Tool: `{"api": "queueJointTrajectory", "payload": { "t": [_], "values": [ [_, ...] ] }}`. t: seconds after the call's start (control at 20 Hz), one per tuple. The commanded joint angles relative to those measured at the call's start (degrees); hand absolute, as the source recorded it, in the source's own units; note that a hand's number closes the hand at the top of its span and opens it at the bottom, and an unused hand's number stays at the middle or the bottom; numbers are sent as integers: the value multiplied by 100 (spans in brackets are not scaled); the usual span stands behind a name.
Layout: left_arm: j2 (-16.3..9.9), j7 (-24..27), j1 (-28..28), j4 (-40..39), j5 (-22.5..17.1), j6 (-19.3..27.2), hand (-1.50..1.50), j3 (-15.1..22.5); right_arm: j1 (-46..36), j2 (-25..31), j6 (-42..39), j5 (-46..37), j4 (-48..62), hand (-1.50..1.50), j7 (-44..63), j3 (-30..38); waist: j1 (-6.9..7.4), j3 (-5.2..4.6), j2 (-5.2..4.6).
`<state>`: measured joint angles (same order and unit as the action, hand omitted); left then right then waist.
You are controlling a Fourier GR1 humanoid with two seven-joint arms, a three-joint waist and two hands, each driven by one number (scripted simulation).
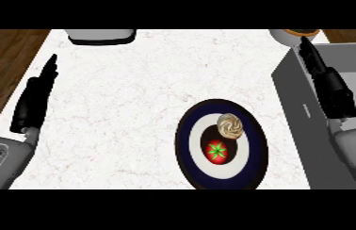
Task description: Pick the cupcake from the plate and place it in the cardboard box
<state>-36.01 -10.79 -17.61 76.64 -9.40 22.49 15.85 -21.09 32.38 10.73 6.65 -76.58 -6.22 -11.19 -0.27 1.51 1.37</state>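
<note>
Resting on the plate (186, 144) touching a red fruit (217, 151), the cupcake (230, 126) risks being nudged — the right hand (332, 90), fingers straight, holds nothing over the cardboard box (295, 87), left hand (33, 99) likewise idle.

Two pale grey forearms end in slim black hands: the left hand (33, 101) and the right hand (332, 85), both glossy and unmarked
</note>
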Motion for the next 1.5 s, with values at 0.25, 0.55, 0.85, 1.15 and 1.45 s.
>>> {"api": "queueJointTrajectory", "payload": {
  "t": [0.25, 0.55, 0.85, 1.15, 1.45],
  "values": [
    [47, 1067, -23, 999, -120, -839, 0, 250, 50, 118, 1760, -153, -1660, -150, 929, 1075, -469, -194, 94],
    [269, 1603, 393, 1130, -281, -1276, 0, 382, 2222, 516, 2373, -1747, -2882, -150, 1653, 157, -264, -166, -66],
    [220, 1859, 558, 1080, -308, -1490, 0, 220, 2862, 1248, 2004, -3263, -3957, -150, 2460, -504, -120, -172, -98],
    [280, 1886, 406, 1034, -187, -1662, 0, 289, 2451, 1758, 354, -3755, -4569, -150, 4510, -1057, 27, -188, -123],
    [418, 1672, 157, 919, -233, -1822, 0, 284, 1203, 1451, -1395, -3610, -4923, -150, 6250, -1873, 177, -180, -152]
  ]
}}
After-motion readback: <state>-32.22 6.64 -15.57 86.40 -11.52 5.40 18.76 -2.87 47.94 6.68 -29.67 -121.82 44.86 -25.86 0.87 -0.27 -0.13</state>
